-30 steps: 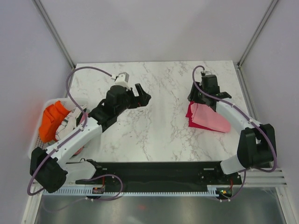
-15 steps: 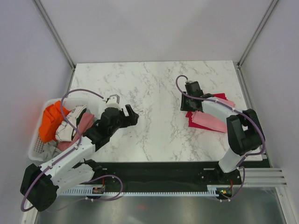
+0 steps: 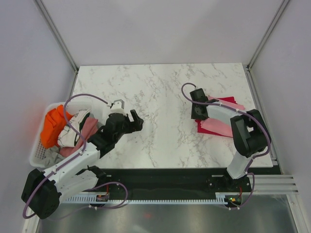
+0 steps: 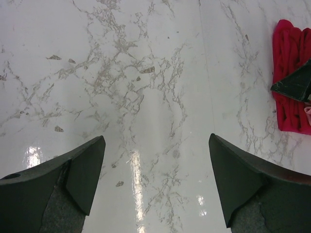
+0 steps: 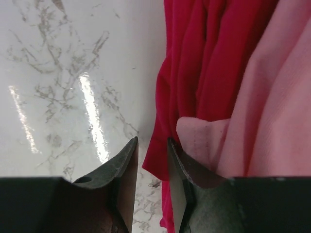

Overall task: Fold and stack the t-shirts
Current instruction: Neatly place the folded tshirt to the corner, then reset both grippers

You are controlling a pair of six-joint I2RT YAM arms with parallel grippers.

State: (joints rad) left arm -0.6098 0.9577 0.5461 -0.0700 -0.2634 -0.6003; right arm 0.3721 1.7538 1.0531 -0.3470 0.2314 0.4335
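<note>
Orange cloth (image 3: 52,127) overhead only, crimson t-shirt (image 5: 194,63) throughout

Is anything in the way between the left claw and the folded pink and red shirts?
Nothing lies on the white marble table between the open left gripper and the light pink cloth t-shirt stacked on the crimson red t-shirt. Only the right gripper sits at the stack's edge facing it.

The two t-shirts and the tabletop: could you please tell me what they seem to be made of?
Pink t-shirt and crimson t-shirt: soft matte knit cloth, probably cotton; it folds and creases. Tabletop: glossy marble or marble-look laminate; grey veins, lamp reflections.
</note>
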